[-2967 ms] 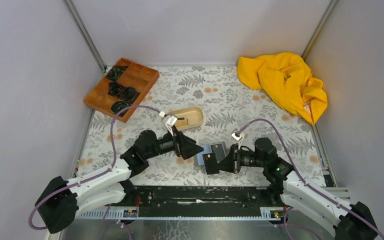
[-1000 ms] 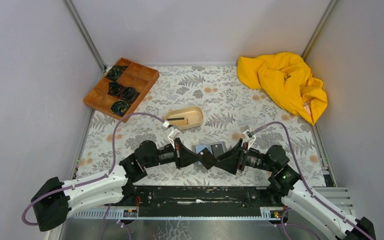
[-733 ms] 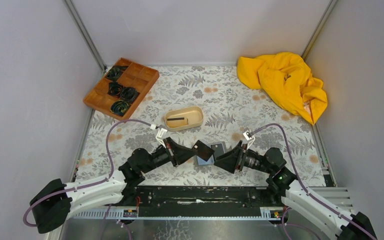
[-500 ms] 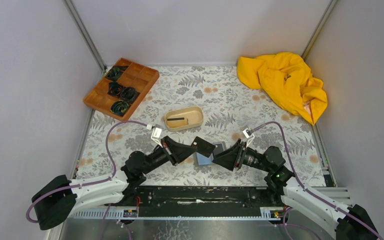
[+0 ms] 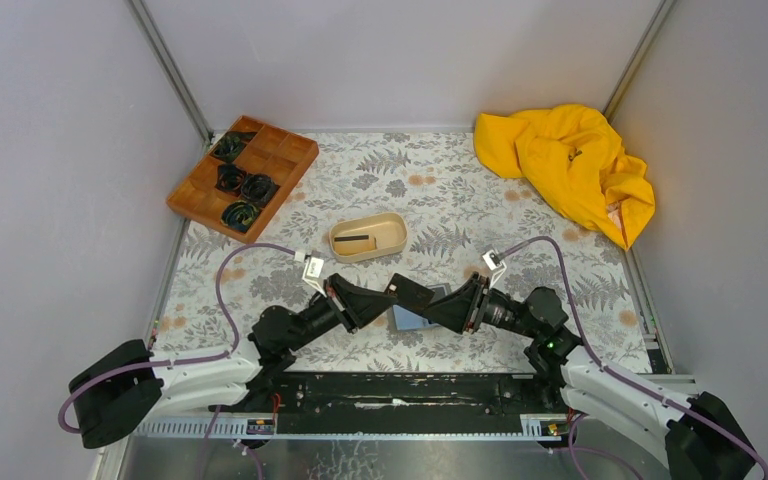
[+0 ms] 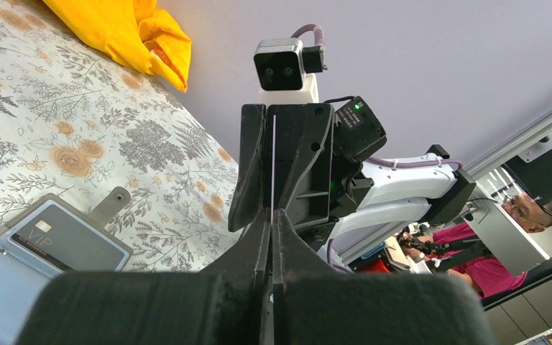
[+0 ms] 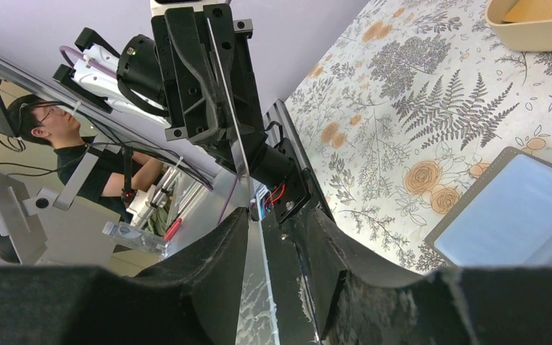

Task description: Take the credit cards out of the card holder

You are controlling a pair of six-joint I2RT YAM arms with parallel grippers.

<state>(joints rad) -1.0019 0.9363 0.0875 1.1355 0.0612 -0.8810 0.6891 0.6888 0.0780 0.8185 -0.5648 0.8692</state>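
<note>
Since a second ago the left hand (image 5: pixel 392 292), shut tight, has been holding the thin dark grey credit card (image 5: pixel 412 292) well above the open blue-grey bifold card holder (image 5: pixel 407 321) lying by the counter's (image 5: pixel 520 200) near edge. The card's free end is pointing into the half-open right hand (image 5: pixel 432 300).

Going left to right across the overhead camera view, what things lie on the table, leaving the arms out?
brown compartment tray → beige oval tray → card holder, lying open → yellow cloth
</note>
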